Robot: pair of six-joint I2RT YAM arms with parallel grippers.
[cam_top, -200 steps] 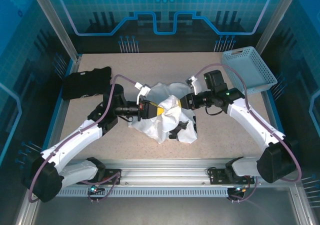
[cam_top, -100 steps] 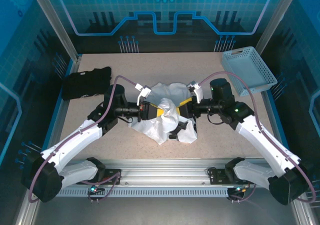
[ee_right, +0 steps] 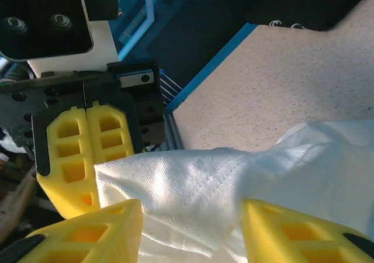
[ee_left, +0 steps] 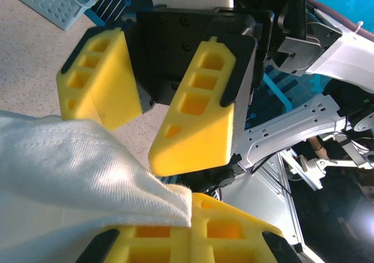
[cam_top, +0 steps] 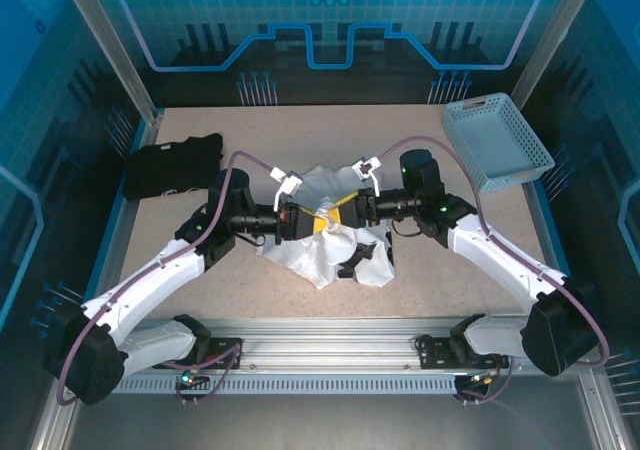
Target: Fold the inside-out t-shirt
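Fold not yet started: inside-out t-shirt (cam_top: 322,258) heaped mid-table.

Found the white cloth bunched and crumpled at the centre of the table (cam_top: 300,130), between the two arms, with no panel, sleeve or hem laid flat. Noted the left gripper (ee_left: 191,213) clamped tight on a stitched edge of the shirt, raised off the surface. Noted the right gripper (ee_right: 191,207) facing it nose to nose, jaws apart, straddling the same ridge of cloth just beside that pinch but not closed on it. Judged as the stage of taking a second hold to spread the cloth out; flattening and every fold left to do. Logged the black folded garment (cam_top: 172,167) far left and the pale blue basket (cam_top: 497,140) far right, both well apart from the shirt.
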